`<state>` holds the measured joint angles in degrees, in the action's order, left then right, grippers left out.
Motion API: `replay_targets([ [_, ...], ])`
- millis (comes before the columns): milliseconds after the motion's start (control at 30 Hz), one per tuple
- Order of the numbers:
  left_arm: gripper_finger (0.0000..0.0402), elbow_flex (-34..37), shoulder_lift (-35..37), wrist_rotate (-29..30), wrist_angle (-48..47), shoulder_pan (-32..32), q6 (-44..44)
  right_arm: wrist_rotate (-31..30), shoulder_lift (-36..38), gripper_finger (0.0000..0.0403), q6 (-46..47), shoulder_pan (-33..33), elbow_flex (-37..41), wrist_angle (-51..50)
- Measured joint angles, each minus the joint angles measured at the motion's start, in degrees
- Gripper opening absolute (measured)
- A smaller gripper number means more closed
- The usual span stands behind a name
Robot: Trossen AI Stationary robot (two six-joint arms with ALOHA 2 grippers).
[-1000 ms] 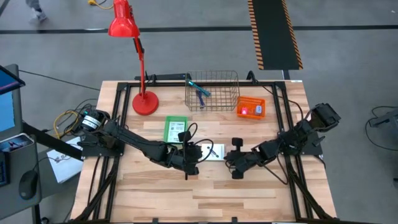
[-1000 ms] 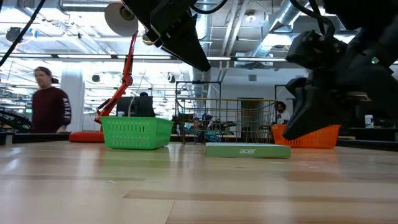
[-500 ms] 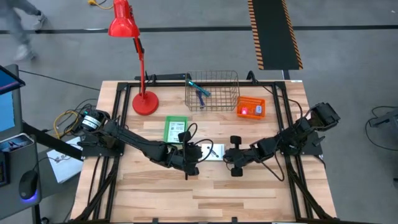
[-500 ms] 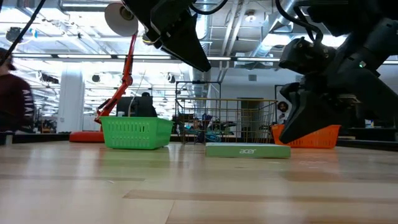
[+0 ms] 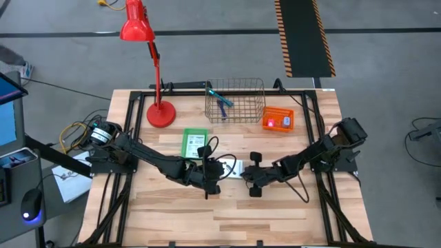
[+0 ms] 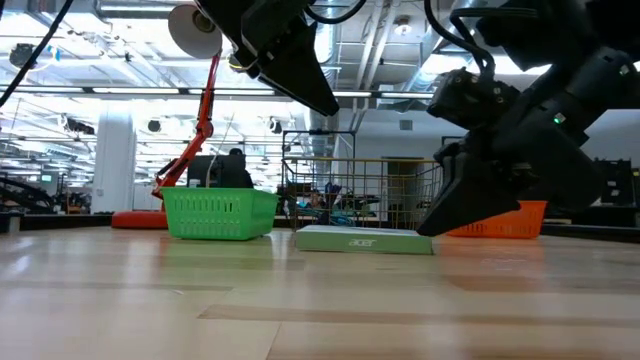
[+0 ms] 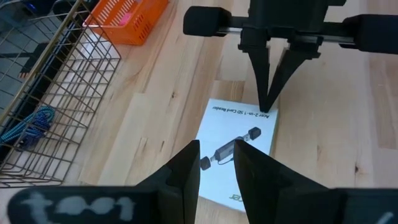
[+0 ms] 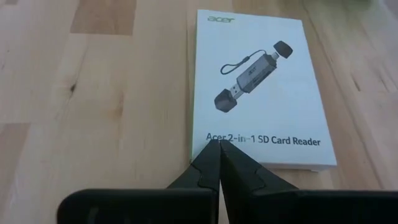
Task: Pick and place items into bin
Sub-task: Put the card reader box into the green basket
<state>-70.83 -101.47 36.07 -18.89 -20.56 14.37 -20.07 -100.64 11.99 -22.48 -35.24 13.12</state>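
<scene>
Both end effectors meet at the flat white card-reader box.

The right end effector, fingers pressed together, touches the box at its short edge, seemingly nudging it; the box's long axis runs away toward the left end effector, narrowly parted above the opposite end. The wire basket stands beyond the box, well apart.

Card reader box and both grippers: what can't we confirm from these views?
- High view: the box is partly hidden under the left gripper and right gripper.
- Right wrist view: whether the shut fingertips touch the box.
- High view: wire basket contents too small to identify.
</scene>
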Motion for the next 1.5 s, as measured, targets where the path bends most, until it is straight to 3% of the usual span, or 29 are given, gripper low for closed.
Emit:
replay_targets([
  [400,0.0087,0.00,0.00,-2.23,-0.36,0.00,-0.01,1.40,1.07,0.0000,1.53,-0.02,0.24,-1.34],
  [633,0.0087,0.13,0.00,-2.71,-5.12,0.00,0.63,1.37,1.07,0.0000,1.59,-0.24,0.22,-1.41],
  [900,0.0087,7.41,-0.02,-8.48,-2.78,0.00,-0.68,1.37,1.07,0.0000,1.58,-0.26,0.23,-1.39],
  [1100,0.0087,10.31,-0.07,-9.58,-1.64,-0.53,1.12,1.37,1.07,0.0000,1.57,-0.26,0.24,-1.35],
  [1267,0.0087,11.02,-0.07,-10.26,0.97,-1.48,-3.07,1.37,1.07,0.0000,1.57,-0.26,0.24,-1.35],
  [1500,0.0087,11.06,-0.07,-2.01,2.83,-4.63,-18.89,1.37,1.07,0.0000,1.57,-0.29,0.24,-1.33],
])
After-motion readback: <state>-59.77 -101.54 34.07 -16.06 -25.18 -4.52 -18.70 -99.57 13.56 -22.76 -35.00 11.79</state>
